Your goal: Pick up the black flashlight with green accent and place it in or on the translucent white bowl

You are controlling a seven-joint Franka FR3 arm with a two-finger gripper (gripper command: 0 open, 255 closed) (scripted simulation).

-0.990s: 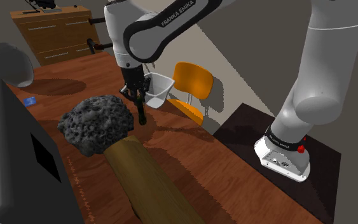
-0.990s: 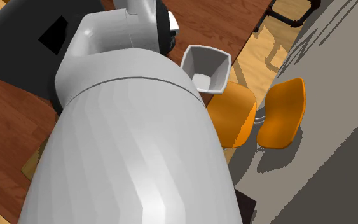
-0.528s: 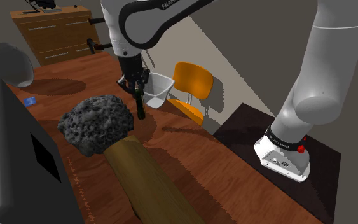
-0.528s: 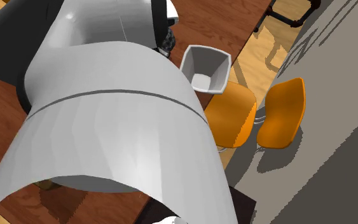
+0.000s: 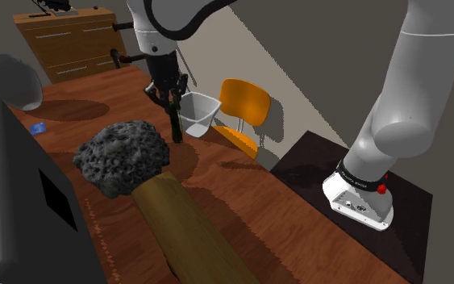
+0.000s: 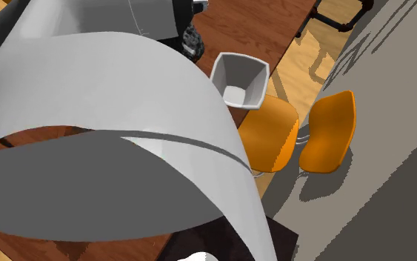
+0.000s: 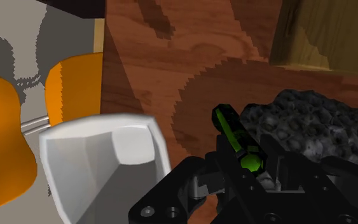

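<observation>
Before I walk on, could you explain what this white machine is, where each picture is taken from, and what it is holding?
It is a white robot arm on a dark box, working over a reddish-brown wooden table. One picture looks down from beside the box, one comes from a second camera above the table, one from the hand itself. Its black pincer is shut on a slim black flashlight with a green stripe, which hangs down beside a white square-sided bowl. A dark grey lumpy rock-like object lies nearby.
</observation>
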